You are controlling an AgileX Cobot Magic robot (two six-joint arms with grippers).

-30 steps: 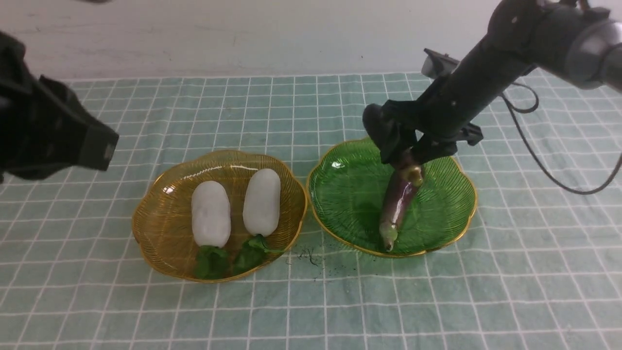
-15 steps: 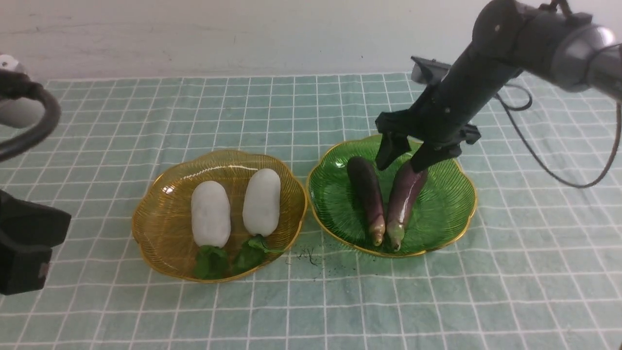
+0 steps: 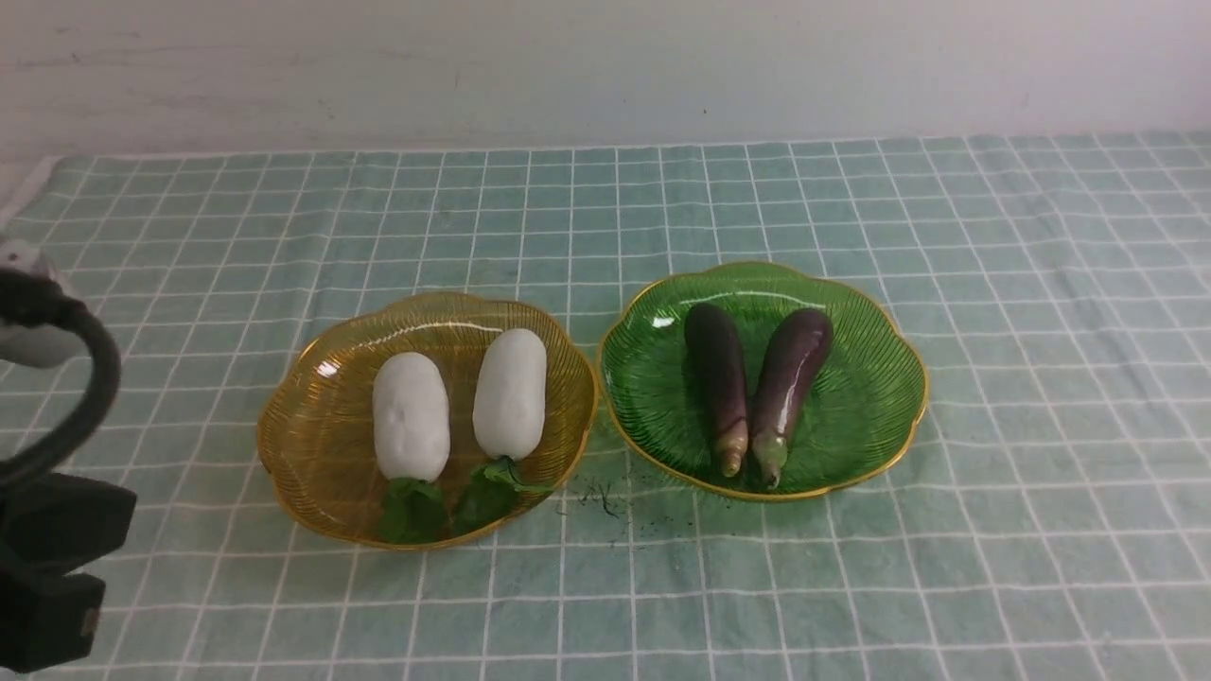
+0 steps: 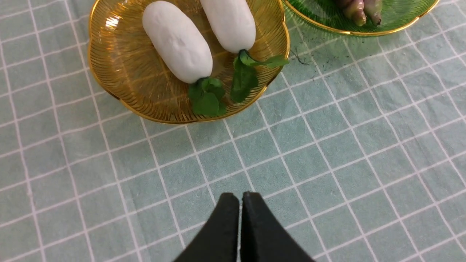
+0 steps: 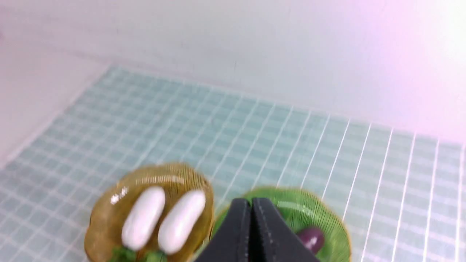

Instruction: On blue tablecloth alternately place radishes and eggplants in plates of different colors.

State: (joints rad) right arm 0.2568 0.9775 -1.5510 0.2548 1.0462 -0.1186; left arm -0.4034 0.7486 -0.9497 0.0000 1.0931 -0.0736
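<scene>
Two white radishes (image 3: 410, 415) (image 3: 510, 392) lie side by side in the amber-yellow plate (image 3: 322, 445), green sprigs toward me. Two dark purple eggplants (image 3: 716, 373) (image 3: 790, 374) lie side by side in the green plate (image 3: 870, 397), stem ends toward me. The blue tablecloth (image 3: 851, 586) covers the table. In the left wrist view the radishes (image 4: 177, 40) (image 4: 228, 22) and yellow plate (image 4: 120, 69) show; my left gripper (image 4: 240, 198) is shut and empty above bare cloth, on the near side of that plate. My right gripper (image 5: 251, 203) is shut and empty, raised high, out of the front view.
Part of my left arm (image 3: 47, 530) shows at the front view's left edge. Dark specks (image 3: 601, 497) lie on the cloth between the plates' near rims. A pale wall stands behind the table's far edge.
My right gripper let go of the second eggplant in the green plate, shut, and rose out of the front view. My left arm drew back to the left edge.
</scene>
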